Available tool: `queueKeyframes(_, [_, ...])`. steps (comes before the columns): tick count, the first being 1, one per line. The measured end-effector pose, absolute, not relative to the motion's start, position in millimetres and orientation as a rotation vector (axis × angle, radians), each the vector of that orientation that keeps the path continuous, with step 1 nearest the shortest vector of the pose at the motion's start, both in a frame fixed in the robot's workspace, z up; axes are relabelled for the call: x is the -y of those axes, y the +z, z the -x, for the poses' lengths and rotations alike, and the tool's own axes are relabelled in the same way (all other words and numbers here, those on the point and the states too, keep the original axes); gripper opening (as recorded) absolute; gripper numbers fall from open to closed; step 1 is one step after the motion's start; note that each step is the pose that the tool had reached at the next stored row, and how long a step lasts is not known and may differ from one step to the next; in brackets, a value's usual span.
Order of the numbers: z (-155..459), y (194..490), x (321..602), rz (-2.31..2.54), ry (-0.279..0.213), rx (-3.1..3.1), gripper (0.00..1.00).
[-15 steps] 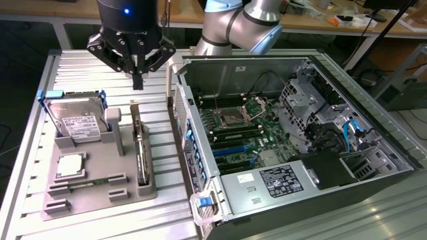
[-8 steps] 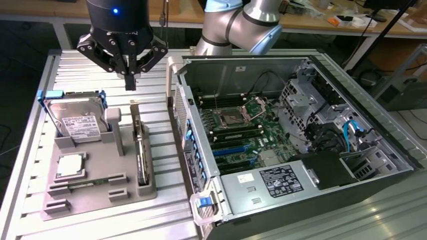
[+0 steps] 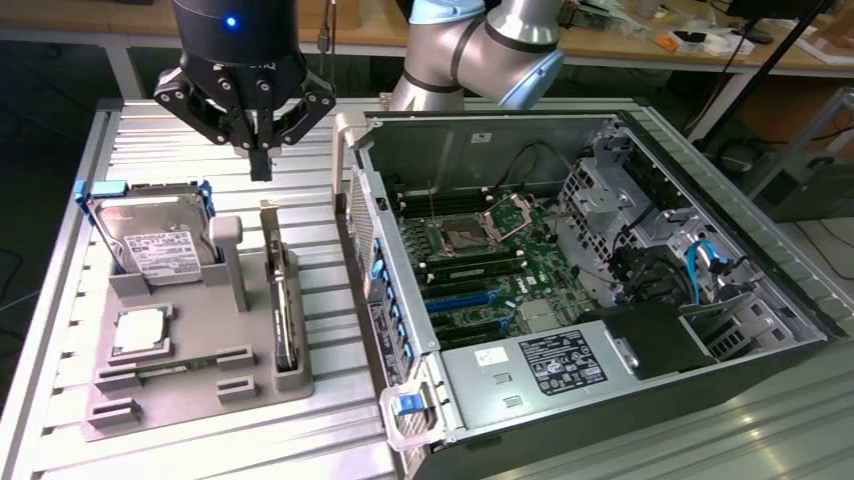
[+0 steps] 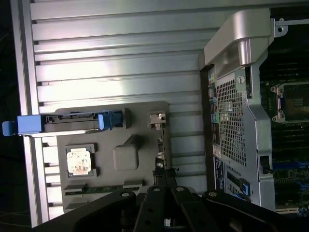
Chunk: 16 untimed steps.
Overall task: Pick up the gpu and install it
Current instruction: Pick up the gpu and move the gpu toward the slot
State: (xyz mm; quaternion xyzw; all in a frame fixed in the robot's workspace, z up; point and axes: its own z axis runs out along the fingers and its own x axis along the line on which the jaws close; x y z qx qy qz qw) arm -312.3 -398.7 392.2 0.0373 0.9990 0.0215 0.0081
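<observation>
The gpu (image 3: 279,295) stands on edge in the slot at the exterior view's right side of the grey holder (image 3: 200,400), its silver bracket end pointing up at the far end. From the wrist it appears edge-on as a thin strip, the gpu (image 4: 161,145). My gripper (image 3: 260,168) hangs above the gpu's far end, apart from it, fingers shut with nothing between them. Its black fingers (image 4: 165,186) point down over the card's line. The open computer case (image 3: 574,260) lies beside the holder, with the motherboard (image 3: 494,270) exposed.
On the holder are also a silver hard drive (image 3: 154,245) in a blue-tabbed caddy, a square processor (image 3: 140,332) and a memory stick (image 3: 174,370). The case's raised side wall (image 3: 374,290) stands close to the gpu. The ribbed metal table (image 3: 147,130) lies beneath.
</observation>
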Motion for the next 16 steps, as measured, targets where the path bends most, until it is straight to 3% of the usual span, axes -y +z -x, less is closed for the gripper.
queueKeyframes(11, [312.3,392.2,398.7,-0.117,0.067,-3.122,0.11])
queueKeyframes(13, [312.3,392.2,398.7,-0.117,0.067,-3.122,0.17])
queueKeyframes(16, [312.3,392.2,398.7,-0.117,0.067,-3.123,0.36])
